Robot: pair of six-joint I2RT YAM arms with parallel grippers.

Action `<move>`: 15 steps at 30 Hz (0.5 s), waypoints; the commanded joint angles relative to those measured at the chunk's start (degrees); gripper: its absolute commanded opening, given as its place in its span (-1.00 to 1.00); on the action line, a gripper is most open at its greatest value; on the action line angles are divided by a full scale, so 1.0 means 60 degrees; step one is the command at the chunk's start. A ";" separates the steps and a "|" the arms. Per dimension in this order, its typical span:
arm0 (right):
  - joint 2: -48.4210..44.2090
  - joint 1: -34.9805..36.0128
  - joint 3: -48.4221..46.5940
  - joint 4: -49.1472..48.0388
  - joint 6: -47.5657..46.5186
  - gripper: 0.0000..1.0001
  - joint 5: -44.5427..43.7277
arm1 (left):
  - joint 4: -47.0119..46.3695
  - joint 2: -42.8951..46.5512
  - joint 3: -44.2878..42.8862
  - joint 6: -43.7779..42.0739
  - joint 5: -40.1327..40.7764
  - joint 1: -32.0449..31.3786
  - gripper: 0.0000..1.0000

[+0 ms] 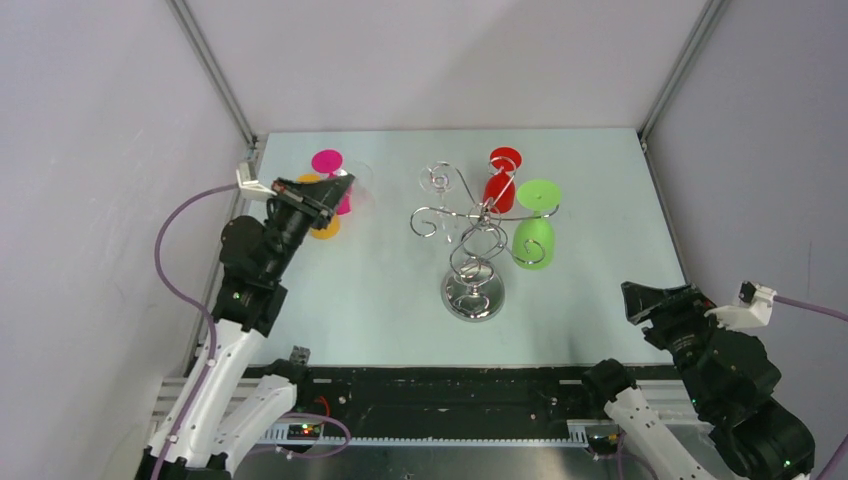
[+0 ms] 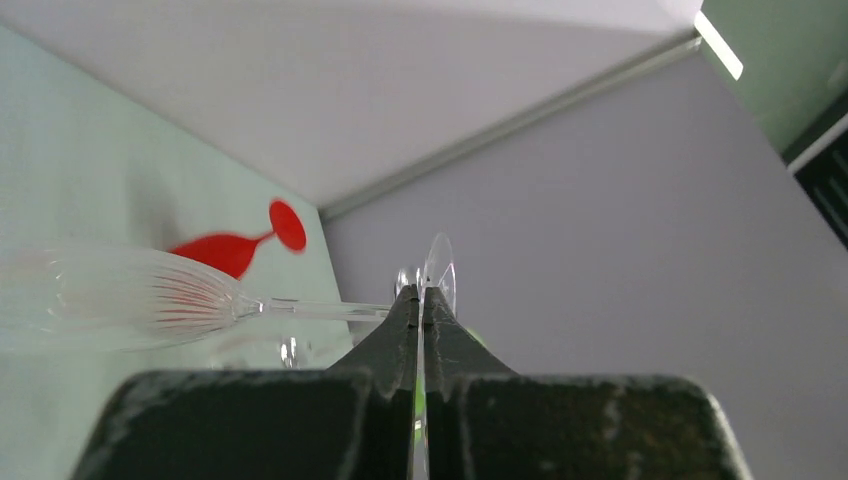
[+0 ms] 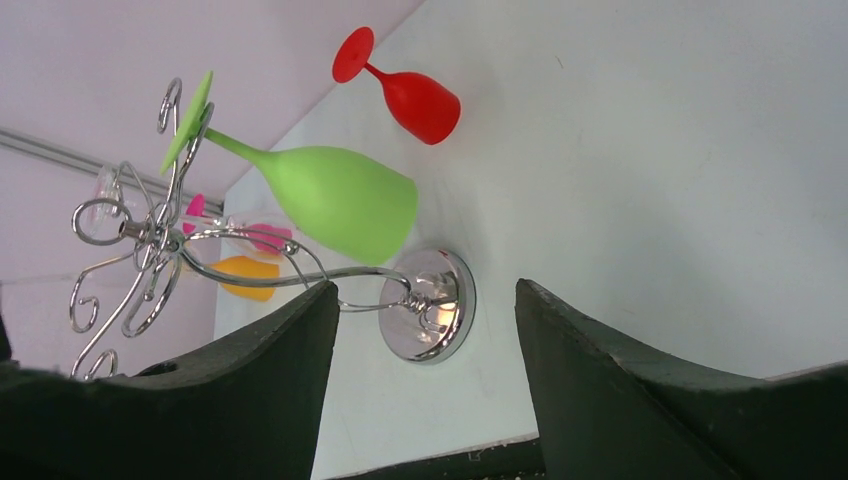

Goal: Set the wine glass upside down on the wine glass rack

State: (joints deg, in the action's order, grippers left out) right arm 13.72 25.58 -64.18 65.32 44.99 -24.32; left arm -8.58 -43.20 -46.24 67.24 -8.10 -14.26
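Wine glass (image 2: 140,298), clear and ribbed, is at the far left of the table, clamped by the left gripper (image 2: 421,296), whose fingers are pressed shut on the thin stem just under the foot. The glass's long axis runs across the fingers. Its bowl points the same way as that of the red glass (image 2: 225,250) behind it, so I judge it to be hanging bowl down and foot up, already turned over. A pink glass (image 1: 327,162) and an orange glass (image 1: 322,228) are just beside this gripper. To its right, mid-table, is the wine glass rack (image 1: 478,245). Bare curled hooks (image 1: 425,222) on the rack's left side face the held glass, and a green glass (image 1: 533,243) hangs on its right side. The coming move looks like a sideways carry to the right, sliding the stem into a left hook. The right gripper (image 3: 425,286), at the near right and well apart from the rack, has its jaws spread and holds nothing, so the left arm is the nearer one.
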 commanded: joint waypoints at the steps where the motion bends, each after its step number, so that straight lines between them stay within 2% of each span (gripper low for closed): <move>1: -0.0420 0.0848 -0.0012 0.0338 0.0798 0.40 -0.1564 | 0.1494 0.0418 -0.0234 -0.0442 -0.0956 -0.0462 -1.00; 4: -0.0564 0.1648 -0.0011 0.0476 0.1127 0.40 -0.2088 | 0.2600 0.0871 -0.0165 -0.0726 -0.0998 -0.0534 -1.00; 9: -0.0190 0.2903 -0.0011 0.0805 0.1522 0.38 -0.2864 | 0.3047 0.1503 0.0316 -0.0214 -0.1687 -0.0654 -1.00; 15: 0.0071 0.3670 -0.0015 0.0992 0.2082 0.37 -0.3556 | 0.3375 0.1565 0.0360 -0.0162 -0.2294 -0.1179 -1.00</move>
State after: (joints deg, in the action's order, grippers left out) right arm 12.49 45.54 -64.18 70.28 53.71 -39.68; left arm 9.87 -33.69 -44.56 65.98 -17.37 -18.94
